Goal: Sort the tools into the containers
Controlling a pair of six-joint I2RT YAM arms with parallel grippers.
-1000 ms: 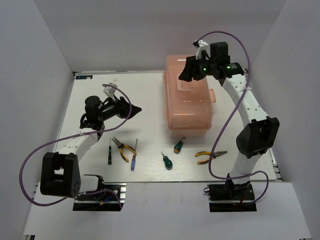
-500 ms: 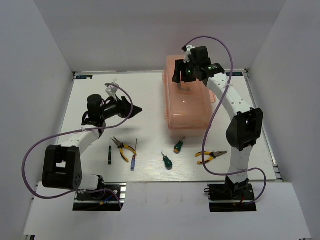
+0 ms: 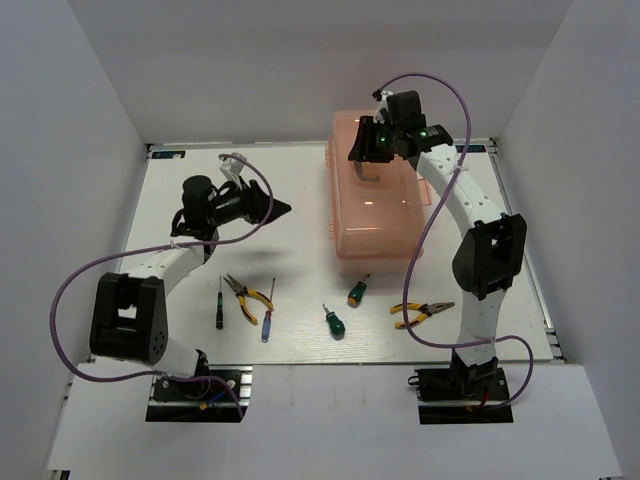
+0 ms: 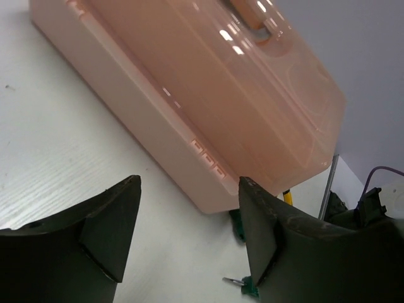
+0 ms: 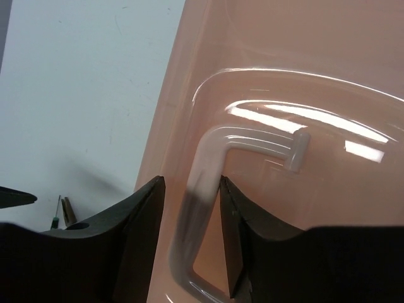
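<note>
The salmon-pink toolbox [image 3: 378, 200] stands shut at centre right, so its containers are hidden under the lid. My right gripper [image 3: 368, 148] hovers over the lid, and its open jaws straddle the pale lid handle [image 5: 208, 177]. The right finger touches the handle and a gap shows on the left side. My left gripper [image 3: 283, 209] hangs open and empty to the left of the toolbox [image 4: 208, 95]. The tools lie in a row near the front: black screwdriver [image 3: 220, 303], pliers [image 3: 246, 298], blue screwdriver [image 3: 268, 318], two green screwdrivers [image 3: 334, 322] [image 3: 357, 291], and pliers [image 3: 420, 313].
White walls enclose the table on the left, back and right. The toolbox's front wall stands just behind the nearer green screwdriver [image 4: 235, 224]. Purple cables loop off both arms.
My right gripper came down over the toolbox lid and its jaws narrowed around the handle. My left gripper moved slightly towards the back and its jaws narrowed a little.
</note>
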